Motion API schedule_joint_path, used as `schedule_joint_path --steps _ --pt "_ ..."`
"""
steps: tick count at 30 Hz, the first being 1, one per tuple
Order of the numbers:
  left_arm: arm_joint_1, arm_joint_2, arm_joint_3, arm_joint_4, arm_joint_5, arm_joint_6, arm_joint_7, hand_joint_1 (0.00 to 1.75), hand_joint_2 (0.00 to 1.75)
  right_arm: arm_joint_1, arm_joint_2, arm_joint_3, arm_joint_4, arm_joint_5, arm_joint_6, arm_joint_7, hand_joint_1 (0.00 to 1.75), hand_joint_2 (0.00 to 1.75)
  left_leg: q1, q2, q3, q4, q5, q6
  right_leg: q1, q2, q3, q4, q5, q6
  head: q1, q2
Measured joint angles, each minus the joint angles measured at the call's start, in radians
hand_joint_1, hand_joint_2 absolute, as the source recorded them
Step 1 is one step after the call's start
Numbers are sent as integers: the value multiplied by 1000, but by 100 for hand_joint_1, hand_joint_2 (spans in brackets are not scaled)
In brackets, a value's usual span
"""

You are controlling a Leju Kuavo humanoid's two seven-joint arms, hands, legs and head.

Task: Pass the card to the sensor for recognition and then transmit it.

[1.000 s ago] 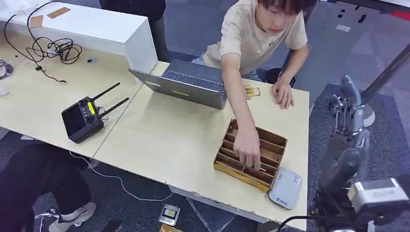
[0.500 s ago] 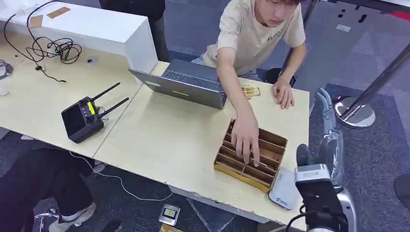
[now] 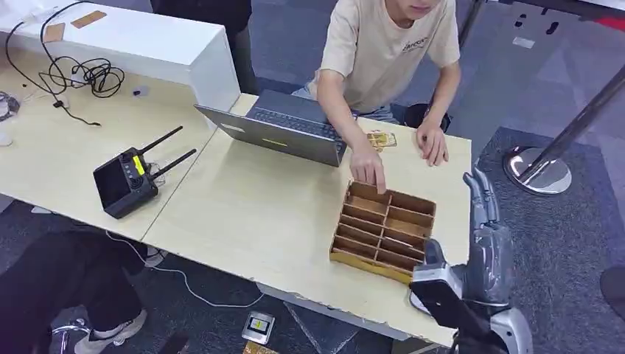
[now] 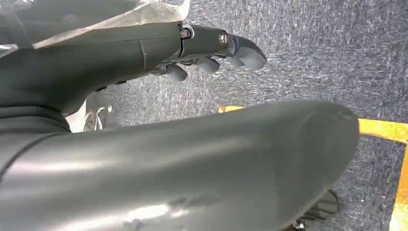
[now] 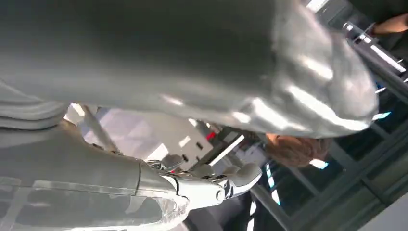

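The card (image 3: 382,139), as far as it can be made out, is standing in a slot of the brown cardboard divider tray, its thin white edge showing. Neither robot hand is holding it. The tray (image 3: 383,232) is sitting toward the pale wooden surface's near right edge, and one hand of the person (image 3: 368,168) is reaching down so that the fingertips are touching the tray's far rim, while the other (image 3: 432,141) is resting flat on the surface.

The right hand (image 3: 483,203) is hanging in the air to the right of the tray, fingers stretched out and apart, grasping nothing; the right wrist view is showing the same loose fingers (image 5: 235,175). The left hand (image 4: 211,50) is hanging over grey carpet, fingers (image 4: 248,53) apart and holding nothing.

Further left, a black controller (image 3: 127,182) with two antennas is lying on the surface, and a tangle of black cable (image 3: 85,74) is lying beyond it.
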Motion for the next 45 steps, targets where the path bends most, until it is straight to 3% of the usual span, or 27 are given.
schedule_joint_path --steps 7,8,22,28,37,45 --pt "0 -8 0 0 -11 -1 -12 0 0 8 -1 36 55 89 -75 26 0 0 0 0 0 0 0 0 0 0 0 0 0 0 0 0" --pt "0 -10 0 0 -12 -3 -18 0 0 6 1 44 66 105 -81 26 0 175 0 0 0 0 0 0 0 0 0 0 0 0 0 0" --pt "-2 -23 -1 0 -30 -13 -43 0 0 -91 43 136 226 110 -82 -24 0 175 0 0 0 0 0 0 0 0 0 0 0 0 0 0" --pt "-2 -29 -2 0 -40 -17 -43 0 0 -147 64 150 345 79 -72 -80 0 175 0 0 0 0 0 0 0 0 0 0 0 0 0 0" --pt "-2 -37 -4 0 -46 -15 -44 0 0 -186 106 152 564 37 -121 -150 0 175 0 0 -1 0 0 0 0 0 0 0 0 0 0 0" --pt "-2 -39 -9 0 -51 -13 -42 0 0 -188 131 149 704 21 -132 -168 0 175 0 0 -1 0 0 0 0 0 -1 0 0 0 0 0"
